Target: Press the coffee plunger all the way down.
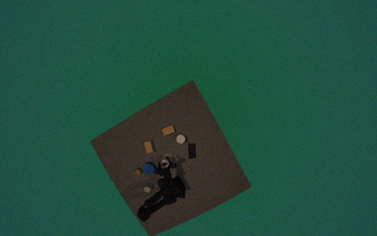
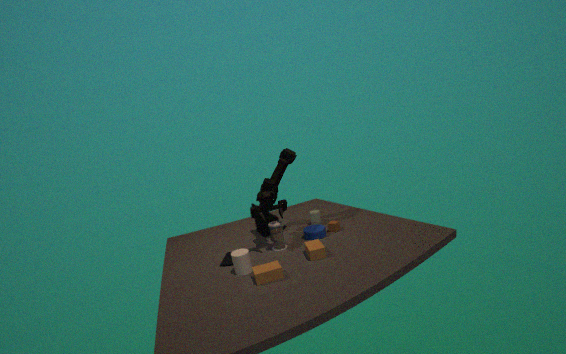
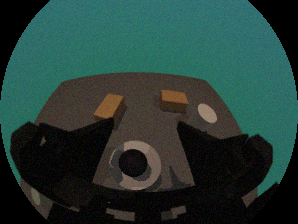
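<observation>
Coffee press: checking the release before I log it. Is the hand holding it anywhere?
Nothing is held. The hand is open, fingers apart on either side of the coffee press.

table: brown square slab (image 1: pixel 206 167), rotated, sat lower centre of the frame on green ground
arm: black (image 1: pixel 163 197), reached from the slab's lower edge up toward its middle
coffee press: pale ring (image 1: pixel 165 162) at the arm's tip
blue disc: (image 1: pixel 149 168) just left of the press
orange blocks: (image 1: pixel 168 130), (image 1: pixel 148 147); small one (image 1: pixel 138 172)
white cylinder: (image 1: pixel 180 139)
dark block: (image 1: pixel 192 151)
pale cylinder: (image 1: pixel 147 189)
</observation>
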{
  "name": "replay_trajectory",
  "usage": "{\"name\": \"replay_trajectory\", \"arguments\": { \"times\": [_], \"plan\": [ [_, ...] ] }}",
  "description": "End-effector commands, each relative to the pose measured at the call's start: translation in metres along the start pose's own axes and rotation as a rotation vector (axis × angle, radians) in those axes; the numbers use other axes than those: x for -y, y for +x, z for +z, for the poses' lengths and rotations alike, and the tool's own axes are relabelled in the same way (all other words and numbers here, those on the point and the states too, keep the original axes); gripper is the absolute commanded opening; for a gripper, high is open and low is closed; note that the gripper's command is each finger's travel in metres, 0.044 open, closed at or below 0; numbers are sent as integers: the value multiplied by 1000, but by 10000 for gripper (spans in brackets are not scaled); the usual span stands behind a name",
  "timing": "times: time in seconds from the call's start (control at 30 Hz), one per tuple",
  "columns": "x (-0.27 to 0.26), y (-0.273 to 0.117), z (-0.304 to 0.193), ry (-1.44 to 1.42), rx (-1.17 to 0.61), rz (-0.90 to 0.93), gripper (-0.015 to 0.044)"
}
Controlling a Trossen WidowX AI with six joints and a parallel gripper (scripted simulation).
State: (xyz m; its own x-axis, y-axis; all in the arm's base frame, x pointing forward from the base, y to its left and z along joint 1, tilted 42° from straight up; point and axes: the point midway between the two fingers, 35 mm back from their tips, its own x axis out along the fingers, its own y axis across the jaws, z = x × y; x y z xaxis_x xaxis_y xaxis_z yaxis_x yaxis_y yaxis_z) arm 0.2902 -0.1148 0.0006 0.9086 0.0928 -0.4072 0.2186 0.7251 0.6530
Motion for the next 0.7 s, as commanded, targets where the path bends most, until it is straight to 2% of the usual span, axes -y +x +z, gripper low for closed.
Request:
{"name": "replay_trajectory", "arguments": {
  "times": [0.0,0.2,0.5,0.67],
  "plan": [
    [1,0,0,-2,-1,-3,440],
    [2,-15,16,-2,-11,-14,440],
    [-11,-72,49,13,-16,-19,440],
    [-11,-73,49,13,-15,-19,440]
  ]
}}
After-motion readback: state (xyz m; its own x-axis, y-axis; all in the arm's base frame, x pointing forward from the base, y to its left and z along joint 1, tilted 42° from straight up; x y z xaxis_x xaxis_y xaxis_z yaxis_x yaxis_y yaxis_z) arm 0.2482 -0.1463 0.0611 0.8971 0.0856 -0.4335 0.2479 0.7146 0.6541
